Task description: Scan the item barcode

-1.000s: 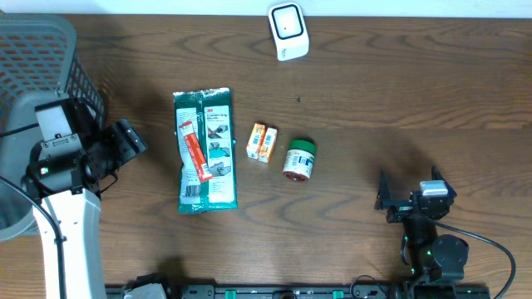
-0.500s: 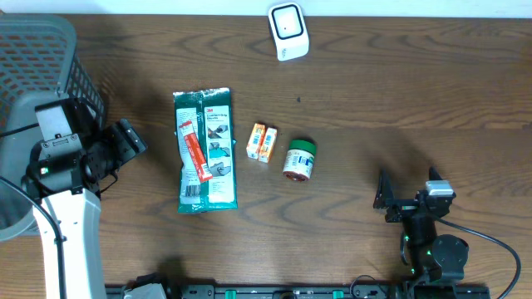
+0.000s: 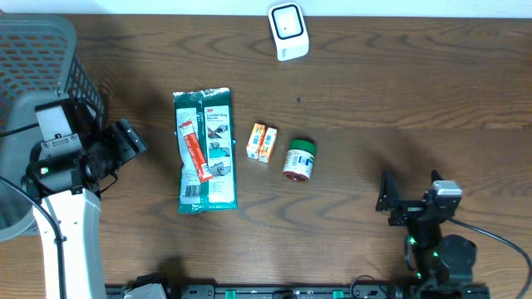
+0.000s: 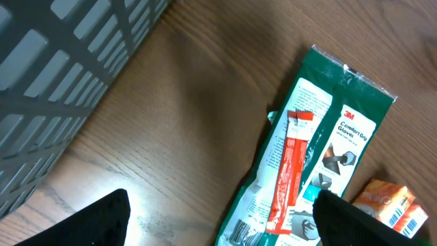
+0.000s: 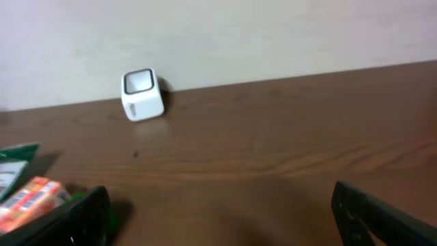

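Three items lie mid-table: a green glove package with a red strip, a small orange box and a green-lidded jar. The white barcode scanner stands at the far edge. My left gripper is open, left of the package and apart from it. In the left wrist view the gripper spans bare wood and the lower end of the package. My right gripper is open and empty near the front right. Its wrist view shows the gripper facing the scanner.
A grey mesh basket fills the far left corner, close behind my left arm, and shows as the basket in the left wrist view. The orange box sits at the left edge of the right wrist view. A pale wall rises behind the scanner.
My right arm has shifted slightly to the right near the front edge. The left arm and the items have not moved.
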Robot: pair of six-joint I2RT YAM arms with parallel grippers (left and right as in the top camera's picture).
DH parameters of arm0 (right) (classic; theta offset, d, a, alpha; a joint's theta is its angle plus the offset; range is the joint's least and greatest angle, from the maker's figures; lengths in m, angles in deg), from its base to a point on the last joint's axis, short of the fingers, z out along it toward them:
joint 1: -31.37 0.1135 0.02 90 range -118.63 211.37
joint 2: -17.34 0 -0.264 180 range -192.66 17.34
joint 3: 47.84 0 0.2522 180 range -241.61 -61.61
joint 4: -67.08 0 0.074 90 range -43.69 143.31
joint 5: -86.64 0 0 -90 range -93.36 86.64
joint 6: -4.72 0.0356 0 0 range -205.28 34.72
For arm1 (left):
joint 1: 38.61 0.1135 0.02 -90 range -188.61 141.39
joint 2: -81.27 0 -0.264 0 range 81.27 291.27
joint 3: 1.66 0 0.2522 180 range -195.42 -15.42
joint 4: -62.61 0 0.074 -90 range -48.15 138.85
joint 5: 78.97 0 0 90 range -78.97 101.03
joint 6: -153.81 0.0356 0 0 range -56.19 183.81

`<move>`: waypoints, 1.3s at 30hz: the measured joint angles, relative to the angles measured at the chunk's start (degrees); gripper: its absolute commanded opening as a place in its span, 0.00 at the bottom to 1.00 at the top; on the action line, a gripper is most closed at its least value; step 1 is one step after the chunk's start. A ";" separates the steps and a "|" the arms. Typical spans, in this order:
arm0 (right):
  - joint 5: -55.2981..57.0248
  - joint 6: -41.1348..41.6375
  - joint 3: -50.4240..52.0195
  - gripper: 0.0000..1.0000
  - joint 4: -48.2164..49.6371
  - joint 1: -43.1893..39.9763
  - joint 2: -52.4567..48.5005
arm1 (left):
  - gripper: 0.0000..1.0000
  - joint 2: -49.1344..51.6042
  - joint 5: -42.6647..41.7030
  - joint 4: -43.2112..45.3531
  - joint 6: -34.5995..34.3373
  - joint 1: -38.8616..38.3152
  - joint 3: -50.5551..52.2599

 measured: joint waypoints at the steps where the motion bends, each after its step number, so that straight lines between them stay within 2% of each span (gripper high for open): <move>1: 0.00 0.20 -1.88 0.99 -0.76 0.00 -0.04 | 0.86 0.00 0.00 0.02 0.02 0.00 0.00; 6: 0.00 0.68 -13.62 0.99 -2.60 0.00 -2.14 | 0.86 0.00 0.00 0.04 0.00 0.00 0.00; 11: 0.00 1.70 -26.23 0.99 -6.80 0.00 -9.66 | 0.86 0.02 0.02 0.04 0.00 0.00 0.00; 17: -1.14 2.67 -47.30 0.99 -24.22 0.00 -28.68 | 0.86 0.04 0.00 0.02 0.00 0.00 0.00; 23: -4.33 3.10 -70.10 0.99 -47.69 0.00 -47.82 | 0.86 0.09 -0.02 0.02 0.00 0.00 0.00; 26: -5.01 3.15 -77.96 0.99 -55.34 0.00 -55.39 | 0.86 0.09 0.00 0.02 0.00 0.00 0.00; 33: -6.56 3.54 -80.98 0.99 -58.69 0.00 -67.06 | 0.86 0.09 -0.02 0.02 0.00 0.00 0.00; 39: -13.75 3.80 -80.98 0.99 -60.08 0.00 -72.98 | 0.86 0.09 -0.02 0.02 0.00 0.00 0.00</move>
